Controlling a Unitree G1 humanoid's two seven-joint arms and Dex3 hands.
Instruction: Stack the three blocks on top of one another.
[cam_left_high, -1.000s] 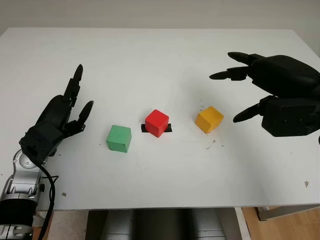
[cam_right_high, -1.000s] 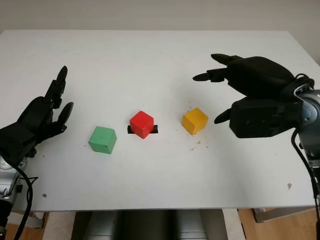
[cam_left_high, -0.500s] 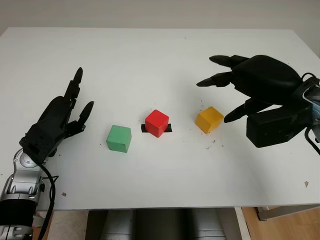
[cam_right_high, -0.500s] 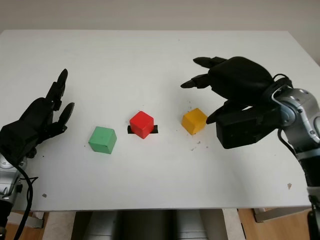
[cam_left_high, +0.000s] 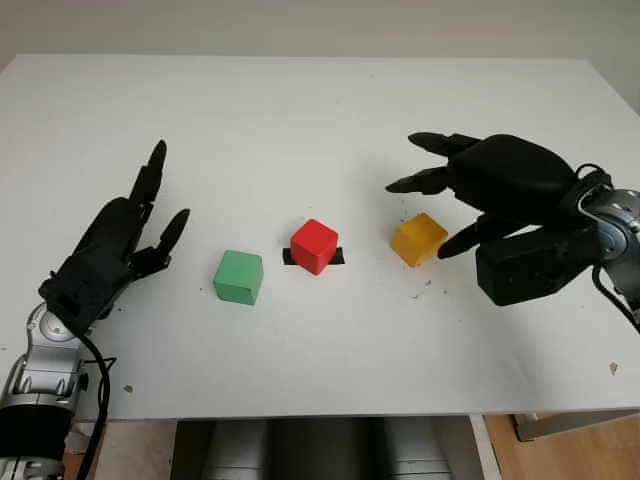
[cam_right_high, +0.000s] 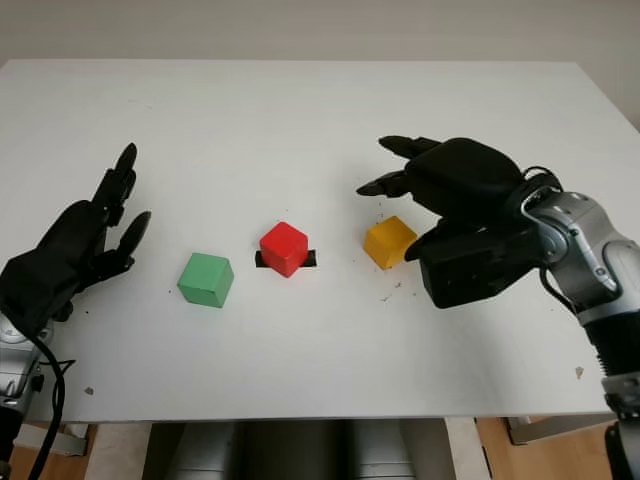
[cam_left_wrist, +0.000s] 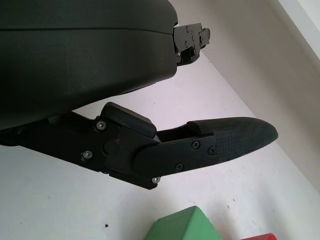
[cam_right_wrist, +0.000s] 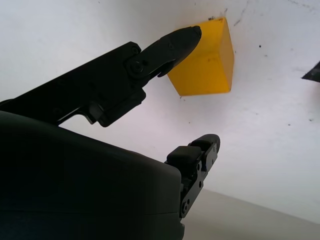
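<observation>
The right hand (cam_left_high: 440, 200) hangs over the right half of the worktop, released and holding nothing, its thumb tip (cam_right_wrist: 182, 37) just beside the yellow block (cam_left_high: 418, 239) and the other fingers (cam_left_high: 425, 180) reaching over and past it; I cannot tell whether the thumb actually touches. The yellow block sits on the worktop, turned a little askew, with a few dark specks scattered around it.

To its left, apart from it, the red block (cam_left_high: 314, 245) stands on a short strip of black tape (cam_left_high: 335, 256), and further left again the green block (cam_left_high: 238, 277) lies on its own. All three sit separately in a loose row across the middle; none is stacked.

The left hand (cam_left_high: 125, 235) is near the worktop's left edge, well apart from the green block, open with nothing in it.

The worktop (cam_left_high: 300, 120) is plain white and matt. Behind it runs a pale wall, and at the lower right a bit of wooden floor (cam_left_high: 570, 455) shows below the front edge.
</observation>
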